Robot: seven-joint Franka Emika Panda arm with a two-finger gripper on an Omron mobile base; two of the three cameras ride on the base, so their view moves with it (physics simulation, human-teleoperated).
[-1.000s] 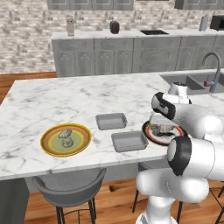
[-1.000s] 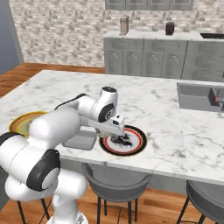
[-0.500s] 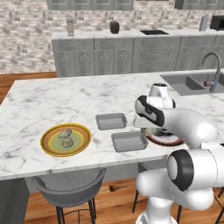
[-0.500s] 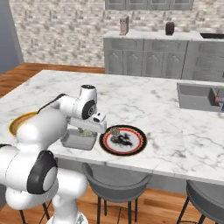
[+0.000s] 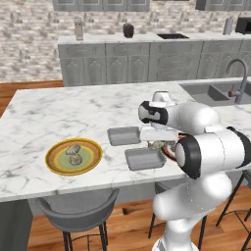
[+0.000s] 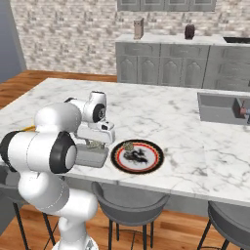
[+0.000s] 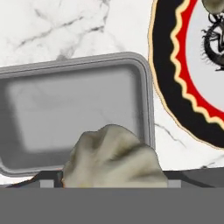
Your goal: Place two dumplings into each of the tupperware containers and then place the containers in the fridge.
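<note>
Marble worktop in a grey kitchen: a dumpling on its way to a container.

The fingers grip one dumpling above the nearer container, which looks bare inside; the farther container seems bare too. Two dumplings wait on the yellow plate, another on the black-and-red plate (by its far rim). By my reading the filling has barely begun, and the fridge step is untouched.

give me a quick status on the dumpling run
Fingers shut on one dumpling, over the near tupperware container, which looks empty. Two more dumplings on the yellow plate. Black-and-red plate alongside, not in the way.
</note>
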